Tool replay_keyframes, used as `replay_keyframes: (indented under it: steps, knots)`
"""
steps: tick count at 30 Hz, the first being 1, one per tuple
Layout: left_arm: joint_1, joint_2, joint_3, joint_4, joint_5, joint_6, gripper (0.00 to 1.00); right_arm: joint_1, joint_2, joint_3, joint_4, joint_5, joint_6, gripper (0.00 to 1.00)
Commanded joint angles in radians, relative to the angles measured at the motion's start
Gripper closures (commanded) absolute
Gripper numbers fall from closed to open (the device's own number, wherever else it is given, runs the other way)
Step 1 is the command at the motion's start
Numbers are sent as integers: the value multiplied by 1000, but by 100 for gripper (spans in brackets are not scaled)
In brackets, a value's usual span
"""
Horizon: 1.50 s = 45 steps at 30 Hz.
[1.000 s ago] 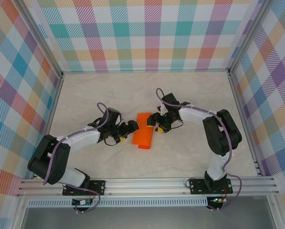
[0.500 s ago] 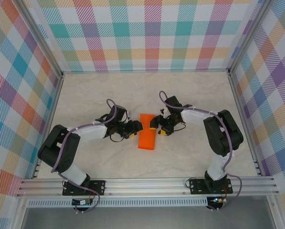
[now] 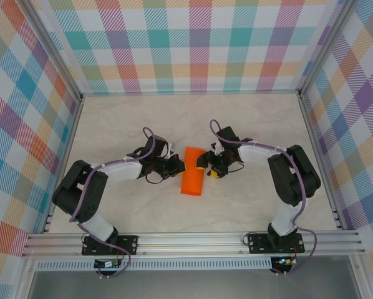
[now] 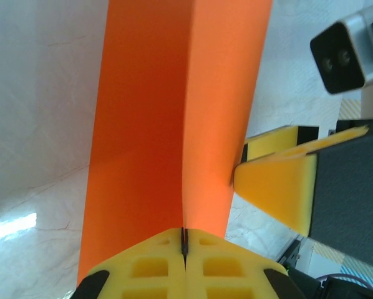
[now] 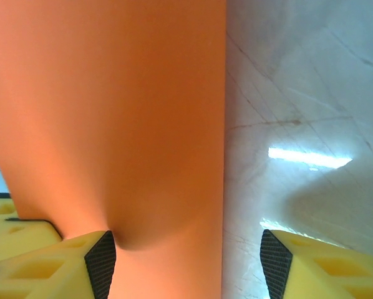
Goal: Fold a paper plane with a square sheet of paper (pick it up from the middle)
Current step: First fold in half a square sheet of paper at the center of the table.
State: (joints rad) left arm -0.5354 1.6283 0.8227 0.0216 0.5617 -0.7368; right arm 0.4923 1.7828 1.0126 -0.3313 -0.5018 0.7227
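left gripper (image 4: 184,244) clamped together on the paper plane (image 3: 193,179) crease, middle of the desk (image 3: 255,124). right gripper (image 5: 185,252) jaws apart; one pad (image 4: 274,187) touches the plane's near edge.
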Motion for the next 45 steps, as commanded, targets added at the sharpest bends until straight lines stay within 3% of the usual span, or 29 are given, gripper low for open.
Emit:
replay_keyframes:
  steps: [1,12,35,38,42,45]
  knots:
    - [-7,12,38,-41,-19,38,100,-3,-61,-41,40,21,38,35]
    - [-6,54,55,-36,-5,40,100,2,-127,-183,286,-61,174,40]
    - [-7,119,74,23,48,17,100,25,-30,-106,172,0,121,42]
    - [-7,110,73,2,27,23,95,25,-29,-92,110,68,119,45]
    - [-6,57,48,-25,-34,24,74,25,-13,-69,67,82,102,44]
    - [-7,4,34,-75,-103,36,67,26,2,-43,3,105,70,44]
